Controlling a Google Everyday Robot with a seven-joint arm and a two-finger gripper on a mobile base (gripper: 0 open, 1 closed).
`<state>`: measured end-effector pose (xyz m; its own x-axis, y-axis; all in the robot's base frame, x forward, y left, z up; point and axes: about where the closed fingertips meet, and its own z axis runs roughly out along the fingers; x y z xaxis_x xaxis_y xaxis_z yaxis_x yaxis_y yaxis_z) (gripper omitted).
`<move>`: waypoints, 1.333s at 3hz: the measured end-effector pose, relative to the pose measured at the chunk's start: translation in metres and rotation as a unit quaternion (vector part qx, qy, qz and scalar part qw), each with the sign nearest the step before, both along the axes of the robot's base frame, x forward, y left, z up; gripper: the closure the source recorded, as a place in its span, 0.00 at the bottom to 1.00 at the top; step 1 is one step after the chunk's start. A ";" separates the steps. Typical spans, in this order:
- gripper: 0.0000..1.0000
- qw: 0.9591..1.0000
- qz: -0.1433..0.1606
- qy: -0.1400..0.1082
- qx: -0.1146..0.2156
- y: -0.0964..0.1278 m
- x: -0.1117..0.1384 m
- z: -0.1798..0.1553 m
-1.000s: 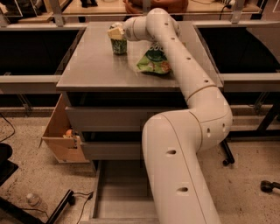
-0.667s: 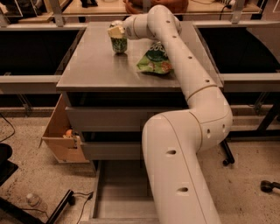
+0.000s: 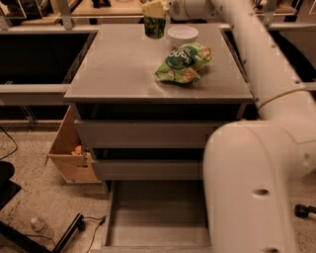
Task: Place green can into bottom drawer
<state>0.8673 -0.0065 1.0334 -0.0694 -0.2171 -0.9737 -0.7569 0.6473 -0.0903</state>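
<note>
While the tool [image 3: 154, 8], at the desk's [image 3: 118, 74] far edge, apparently clamps the green can [image 3: 154, 27] beneath it by the rim, expect a light, thin-walled, slippery cylinder; grip gently.

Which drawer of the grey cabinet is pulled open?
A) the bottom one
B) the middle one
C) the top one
A: the wide grey bottom drawer shows its bare floor; the gripper holds the small green drink can at the far edge of the cabinet top.
</note>
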 end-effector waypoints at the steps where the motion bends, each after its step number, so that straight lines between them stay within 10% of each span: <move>1: 1.00 1.000 -0.023 -0.003 0.005 -0.050 -0.055 0.049; 3: 1.00 0.996 -0.079 -0.036 -0.019 -0.130 -0.185 0.100; 4: 1.00 0.992 -0.116 -0.016 -0.056 -0.155 -0.220 0.061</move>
